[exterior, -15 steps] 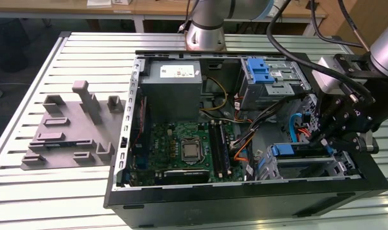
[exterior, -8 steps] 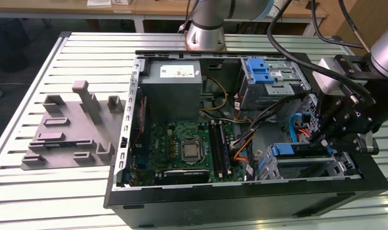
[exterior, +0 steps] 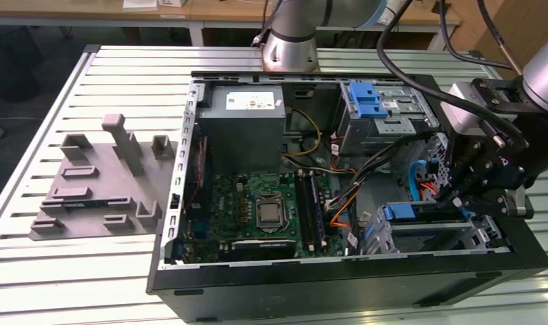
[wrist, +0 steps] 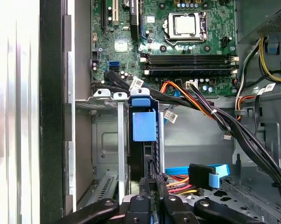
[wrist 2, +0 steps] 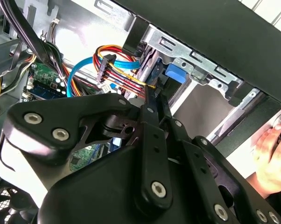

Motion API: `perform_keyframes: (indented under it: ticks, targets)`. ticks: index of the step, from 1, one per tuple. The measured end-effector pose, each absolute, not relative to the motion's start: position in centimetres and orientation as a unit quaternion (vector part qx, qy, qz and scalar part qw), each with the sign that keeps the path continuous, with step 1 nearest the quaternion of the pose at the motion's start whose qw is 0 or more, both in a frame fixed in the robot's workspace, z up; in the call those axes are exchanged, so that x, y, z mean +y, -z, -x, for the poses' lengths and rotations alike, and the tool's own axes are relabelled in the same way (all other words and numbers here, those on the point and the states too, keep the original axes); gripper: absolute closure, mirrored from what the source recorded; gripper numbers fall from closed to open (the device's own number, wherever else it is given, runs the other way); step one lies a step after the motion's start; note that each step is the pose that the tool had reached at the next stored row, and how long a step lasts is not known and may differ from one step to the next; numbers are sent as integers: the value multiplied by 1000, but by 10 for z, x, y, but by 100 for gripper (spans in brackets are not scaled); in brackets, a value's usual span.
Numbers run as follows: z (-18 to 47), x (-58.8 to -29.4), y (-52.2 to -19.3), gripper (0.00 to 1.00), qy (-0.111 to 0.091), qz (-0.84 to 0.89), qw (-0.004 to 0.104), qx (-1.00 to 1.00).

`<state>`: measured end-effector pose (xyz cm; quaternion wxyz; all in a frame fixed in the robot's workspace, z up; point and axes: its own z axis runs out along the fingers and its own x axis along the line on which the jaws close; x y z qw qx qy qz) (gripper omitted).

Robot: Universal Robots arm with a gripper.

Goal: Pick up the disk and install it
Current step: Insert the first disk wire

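The disk (wrist: 143, 154) stands on edge in a slot of the metal drive cage (wrist: 103, 140) at the case's front corner, its blue tab (wrist: 144, 125) facing the motherboard. In the exterior view the disk (exterior: 423, 215) lies in the cage (exterior: 436, 237) at the view's lower right. My gripper (exterior: 447, 200) reaches down to the cage from the right. In both wrist views its fingers are close together; the gripper (wrist: 153, 181) is closed on the disk's rear end. In the second wrist view the gripper (wrist 2: 152, 97) points at the blue tab (wrist 2: 175, 72).
The open case holds a grey power supply (exterior: 247, 112), a motherboard (exterior: 256, 210), an upper cage with a blue latch (exterior: 373, 101) and cable bundles (wrist: 196, 175) beside my fingers. A grey foam fixture (exterior: 103, 183) lies left of the case. A person's hand (wrist 2: 271, 154) rests outside the case wall.
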<state>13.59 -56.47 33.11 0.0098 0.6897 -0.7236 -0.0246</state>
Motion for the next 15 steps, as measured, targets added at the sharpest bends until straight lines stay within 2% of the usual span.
perform_keyframes:
  ticks: [15]
  targets:
    - [-137, -564, -333, 83, 26, -689, 11, -724]
